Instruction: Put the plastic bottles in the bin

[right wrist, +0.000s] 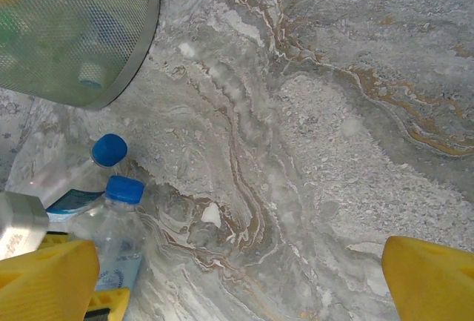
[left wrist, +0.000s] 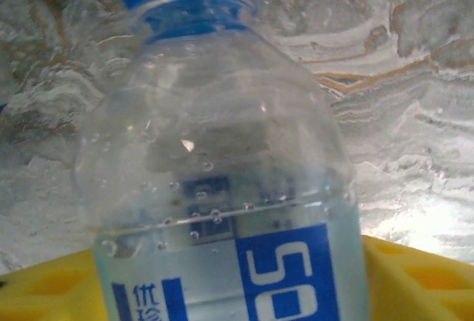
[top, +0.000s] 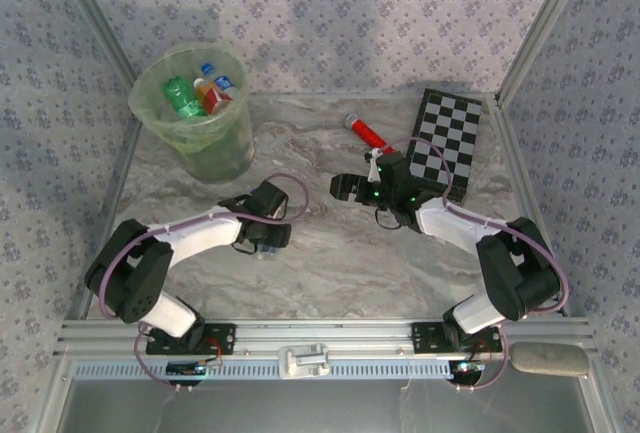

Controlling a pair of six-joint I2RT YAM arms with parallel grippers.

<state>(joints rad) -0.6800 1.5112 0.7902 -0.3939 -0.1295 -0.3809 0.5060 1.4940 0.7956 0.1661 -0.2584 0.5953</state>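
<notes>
The left claw (left wrist: 229, 291) is seen with a clear blue-capped bottle (left wrist: 215, 150) between its yellow fingers (left wrist: 422, 284); whether it is squeezed cannot be told. The right claw (right wrist: 237, 269) is held wide open over the table (right wrist: 311, 113), empty. Other bottles (top: 185, 96) are lying in the bin (top: 215, 148).

Top external: you look down from above and behind the arm bases (top: 188, 336), whole desk (top: 330, 253). Left wrist: very close on a clear bottle (left wrist: 222, 173) ahead of the left end effector (left wrist: 229, 295). Right wrist: you face down past the right end effector (right wrist: 241, 284); bin (right wrist: 74, 32) ahead-left, shared with top.
</notes>
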